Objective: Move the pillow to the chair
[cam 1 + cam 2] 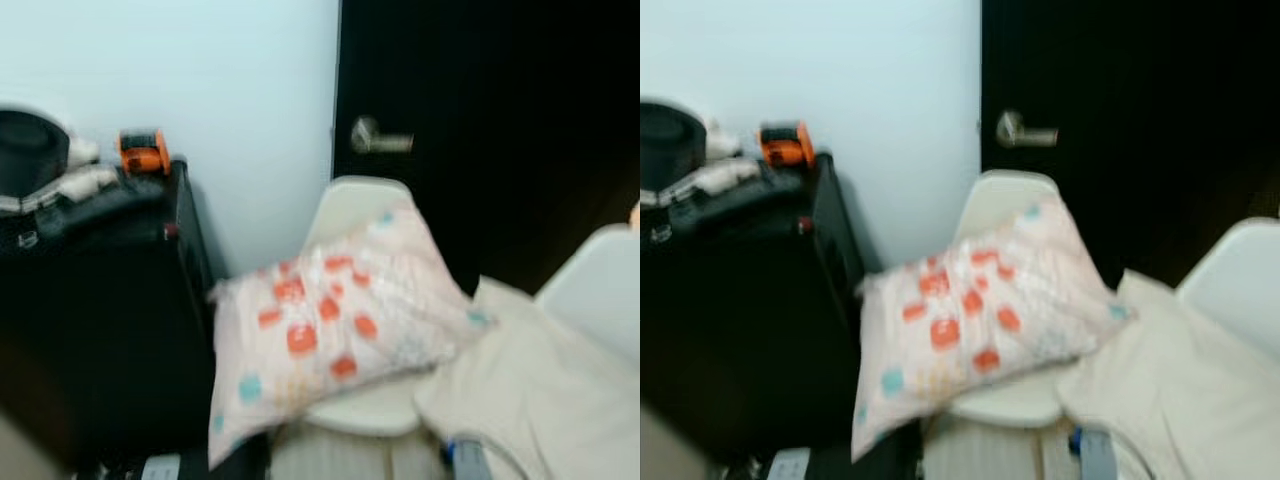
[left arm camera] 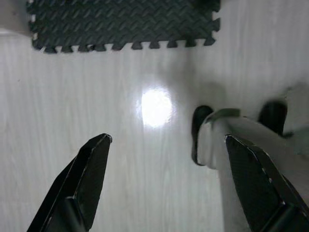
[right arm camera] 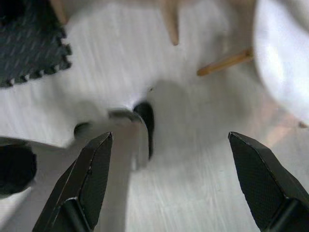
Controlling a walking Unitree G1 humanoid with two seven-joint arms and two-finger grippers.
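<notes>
The left gripper (image 2: 166,181) hangs over the pale wood floor (image 2: 96,96) with its two black fingers spread wide apart and nothing between them. Beyond the fingertips the toothed edge of a dark foam mat (image 2: 120,21) runs across the floor, and bare boards with a bright glare spot lie between mat and gripper. The right gripper (image 3: 169,181) is likewise spread wide and empty over the same pale floor; a corner of the foam mat and slim wooden legs (image 3: 169,19) show past its fingers.

In the head views, which are blurred, the pillow (image 1: 335,320), pale with orange and light blue patches, lies tilted on the white chair (image 1: 355,205). Its upper corner leans on the chair back, and its lower left corner hangs past the seat's edge, just beside a black cabinet (image 1: 110,330). The chair stands in front of a dark door (image 1: 500,120) with a metal handle (image 1: 380,138), where the door meets the pale wall (image 1: 200,80). An orange object (image 1: 143,150) sits at the cabinet's top edge. To the right, a cream cloth (image 1: 530,390) drapes close to the seat, touching the pillow's right corner, with another white chair (image 1: 600,290) behind it
</notes>
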